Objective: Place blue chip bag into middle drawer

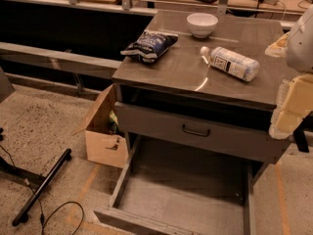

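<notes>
One gripper shows, a cream-coloured block pressed against the right edge of the frame, close to the camera. It hangs well above the right end of the bench top. The frame cuts it off, so I cannot tell whether the jaws are spread or closed, and nothing can be seen in them or touching them. Above it a pale rounded part of the arm is also cut off.

Nearest along the bottom, the lower drawer stands pulled far out with its grey floor showing and its front edge clipped by the frame. Behind and above it is the middle drawer's flat front, with a small black curved handle at centre. A dark gap runs between its top edge and the bench – how far out it sits is hard to judge. A cardboard box stands on the floor to the left, partly hidden behind the drawers.

The blue chip bag lies crumpled on the bench near its left edge – well apart from the gripper, higher in the frame and far to its left. A clear bottle lies on its side between them, and a white bowl sits farther back.
</notes>
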